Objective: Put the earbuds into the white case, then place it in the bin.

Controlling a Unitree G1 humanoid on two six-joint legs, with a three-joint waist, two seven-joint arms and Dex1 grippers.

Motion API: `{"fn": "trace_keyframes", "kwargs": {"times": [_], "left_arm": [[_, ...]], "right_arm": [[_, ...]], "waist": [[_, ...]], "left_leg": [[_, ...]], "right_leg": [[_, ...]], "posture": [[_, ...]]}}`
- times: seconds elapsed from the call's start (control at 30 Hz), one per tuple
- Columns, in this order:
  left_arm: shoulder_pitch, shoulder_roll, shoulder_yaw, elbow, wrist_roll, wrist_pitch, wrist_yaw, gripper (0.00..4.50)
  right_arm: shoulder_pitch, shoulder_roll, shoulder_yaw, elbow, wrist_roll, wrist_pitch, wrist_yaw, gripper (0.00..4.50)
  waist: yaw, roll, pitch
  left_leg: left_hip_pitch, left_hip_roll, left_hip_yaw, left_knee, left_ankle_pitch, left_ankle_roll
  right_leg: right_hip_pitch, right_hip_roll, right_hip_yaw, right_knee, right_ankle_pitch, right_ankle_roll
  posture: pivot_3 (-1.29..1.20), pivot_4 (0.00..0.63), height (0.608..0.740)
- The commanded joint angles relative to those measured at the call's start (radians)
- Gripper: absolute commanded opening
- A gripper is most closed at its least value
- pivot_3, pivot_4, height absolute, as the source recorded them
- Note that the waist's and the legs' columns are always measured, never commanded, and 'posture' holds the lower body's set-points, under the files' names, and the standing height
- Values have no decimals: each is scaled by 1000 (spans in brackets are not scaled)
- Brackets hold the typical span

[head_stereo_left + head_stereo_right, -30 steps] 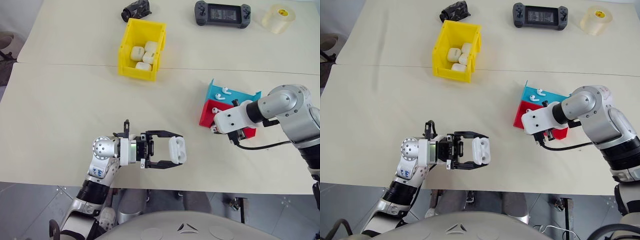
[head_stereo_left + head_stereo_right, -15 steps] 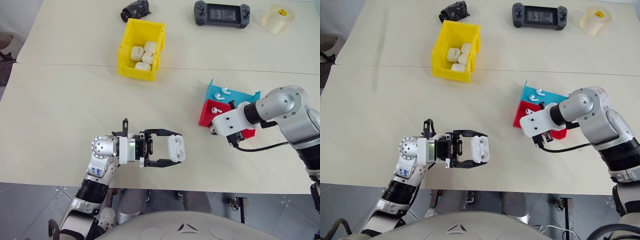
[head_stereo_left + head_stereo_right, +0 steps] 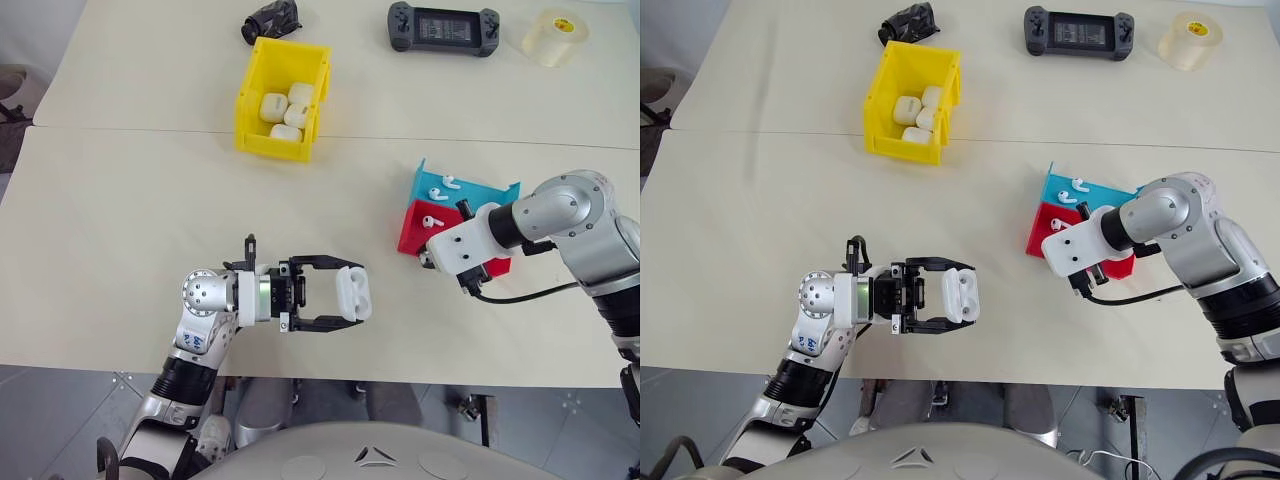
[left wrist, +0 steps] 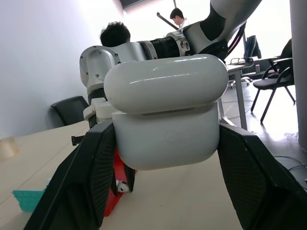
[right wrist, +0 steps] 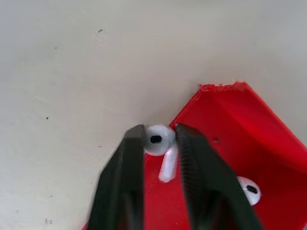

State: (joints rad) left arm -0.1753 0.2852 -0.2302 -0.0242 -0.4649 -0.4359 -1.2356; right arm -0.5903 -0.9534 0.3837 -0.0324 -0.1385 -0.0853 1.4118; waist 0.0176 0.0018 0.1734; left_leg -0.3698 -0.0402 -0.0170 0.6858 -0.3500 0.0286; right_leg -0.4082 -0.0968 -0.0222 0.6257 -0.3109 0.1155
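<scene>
Near the front edge of the pale beige table (image 3: 120,230), the left gripper (image 3: 352,296) points rightward, its two black fingers clamped on either side of a small glossy white rounded case (image 3: 353,295) with its lid open, held just above the tabletop. To the right and slightly farther, the right gripper (image 5: 159,143) angles down into the near corner of a shallow red plastic tray (image 5: 249,143); its fingers are pinched narrowly on a tiny glossy white earbud (image 5: 157,139), with a second earbud (image 5: 249,190) lying nearby in that tray. Just beyond sits a shallow blue tray (image 3: 490,190) holding two more earbuds. Farther left stands the bright yellow tall-walled plastic bin (image 3: 256,97), with several white cases inside.
</scene>
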Motion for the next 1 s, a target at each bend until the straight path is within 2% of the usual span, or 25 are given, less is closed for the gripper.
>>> {"fn": "trace_keyframes", "kwargs": {"times": [0.03,0.2,0.4,0.53,0.77,0.87,1.0], "left_arm": [[4,3,8,-33,-5,-5,11,2856],[-8,2,12,-20,-9,-1,5,2856],[-21,5,26,-4,-17,-2,-5,2856],[-35,0,32,16,-27,7,-13,2856],[-47,5,62,-8,-78,94,3,2856],[-53,5,64,-8,-73,98,-7,2856],[-91,-1,72,17,-95,112,-42,2856]], "right_arm": [[18,4,-10,-20,4,23,4,586],[53,-11,-55,-87,53,75,6,586],[130,-14,-209,-223,248,234,-17,586],[264,44,-394,-337,463,370,-103,586],[428,304,-570,-526,807,518,-377,586],[456,393,-588,-567,873,499,-457,586],[511,559,-541,-681,981,488,-630,586]], "waist": [[-1,0,0],[1,0,0],[4,0,0],[8,0,0],[5,0,0],[4,0,0],[4,0,0]], "left_leg": [[0,0,0,0,0,0],[0,0,0,0,0,0],[-1,0,0,0,0,0],[-1,0,-1,0,0,0],[-1,1,-1,0,0,0],[0,0,-1,0,0,-1],[0,0,-2,-1,0,-1]], "right_leg": [[0,0,0,0,0,0],[0,0,0,0,0,0],[0,0,0,0,0,0],[0,0,-1,0,0,0],[0,0,-1,0,0,0],[0,0,0,0,0,0],[0,0,0,1,0,0]], "posture": [[0,150,740],[0,150,740],[0,150,740],[0,150,740],[0,150,740],[0,150,740],[0,150,740]]}}
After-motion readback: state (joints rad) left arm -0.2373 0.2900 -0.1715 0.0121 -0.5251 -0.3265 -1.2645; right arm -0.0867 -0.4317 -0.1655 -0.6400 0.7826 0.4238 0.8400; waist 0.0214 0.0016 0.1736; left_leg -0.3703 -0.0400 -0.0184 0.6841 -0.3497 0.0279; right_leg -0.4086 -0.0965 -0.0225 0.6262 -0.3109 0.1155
